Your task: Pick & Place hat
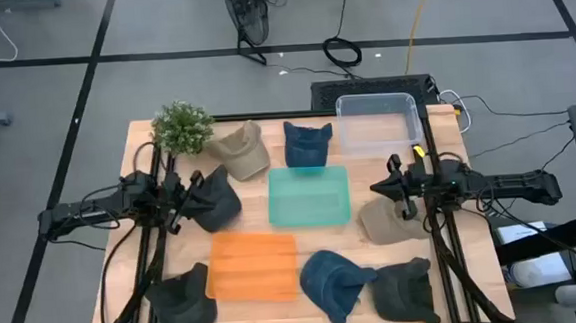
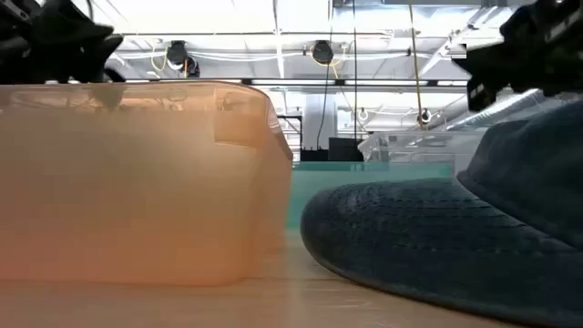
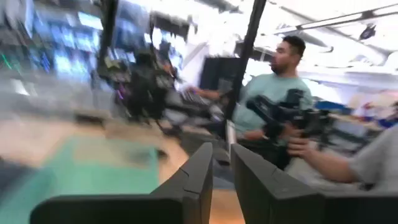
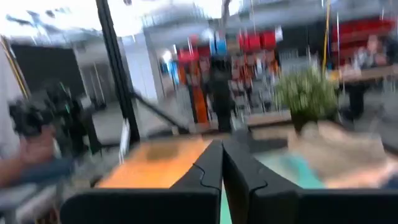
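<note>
We count seven hats on the desk (image 1: pixel 122 232); three bins: orange bin (image 1: pixel 253 267), teal bin (image 1: pixel 310 197), clear bin (image 1: pixel 377 119); one plant (image 1: pixel 182 127); left hand (image 1: pixel 182 200) slightly open and right hand (image 1: pixel 379 188) pressed together, empty, flanking the teal bin; little bare wood remains.

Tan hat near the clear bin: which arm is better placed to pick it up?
Right, probably. The right gripper hovers near the tan hat; the left gripper sits across the teal tray, farther off.

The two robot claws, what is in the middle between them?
In the high view, the teal tray lies between the left gripper and the right gripper. A dark hat sits by the left one.
</note>
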You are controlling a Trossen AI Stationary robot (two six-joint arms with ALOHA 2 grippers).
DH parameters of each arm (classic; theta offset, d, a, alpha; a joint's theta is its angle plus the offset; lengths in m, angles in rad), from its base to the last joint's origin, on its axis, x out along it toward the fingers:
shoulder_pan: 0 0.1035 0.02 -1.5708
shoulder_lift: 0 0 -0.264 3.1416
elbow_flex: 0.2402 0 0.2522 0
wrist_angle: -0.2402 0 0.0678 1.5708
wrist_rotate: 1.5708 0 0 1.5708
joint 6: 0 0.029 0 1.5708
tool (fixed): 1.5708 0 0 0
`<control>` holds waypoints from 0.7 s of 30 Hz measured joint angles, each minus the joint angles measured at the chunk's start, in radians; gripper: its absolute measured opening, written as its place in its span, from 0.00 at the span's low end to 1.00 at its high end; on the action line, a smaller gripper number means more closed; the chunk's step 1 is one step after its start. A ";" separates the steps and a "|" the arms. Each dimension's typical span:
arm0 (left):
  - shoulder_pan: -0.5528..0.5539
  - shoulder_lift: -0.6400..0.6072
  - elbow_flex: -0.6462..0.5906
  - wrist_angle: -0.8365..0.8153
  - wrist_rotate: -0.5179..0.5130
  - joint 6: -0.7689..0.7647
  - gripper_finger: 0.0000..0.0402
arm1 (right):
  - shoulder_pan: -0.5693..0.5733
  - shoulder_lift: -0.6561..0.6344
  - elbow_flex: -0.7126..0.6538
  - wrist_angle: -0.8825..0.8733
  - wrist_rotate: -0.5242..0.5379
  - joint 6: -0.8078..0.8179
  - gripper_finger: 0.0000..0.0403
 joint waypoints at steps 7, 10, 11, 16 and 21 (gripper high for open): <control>0.000 0.001 -0.001 0.018 -0.090 0.110 0.17 | 0.000 0.000 0.000 0.178 0.000 0.049 0.00; 0.000 0.001 -0.001 0.051 -0.125 0.088 0.17 | 0.000 0.000 0.000 0.180 0.000 0.048 0.00; 0.000 0.001 -0.001 0.064 -0.130 0.073 0.17 | 0.000 0.000 0.000 0.178 0.000 0.047 0.00; 0.000 0.001 -0.001 0.157 -0.145 0.055 0.17 | 0.000 0.000 0.000 0.175 0.042 0.045 0.00; 0.000 0.001 -0.001 0.129 -0.177 0.002 0.17 | 0.000 0.007 0.000 0.105 0.088 0.016 0.00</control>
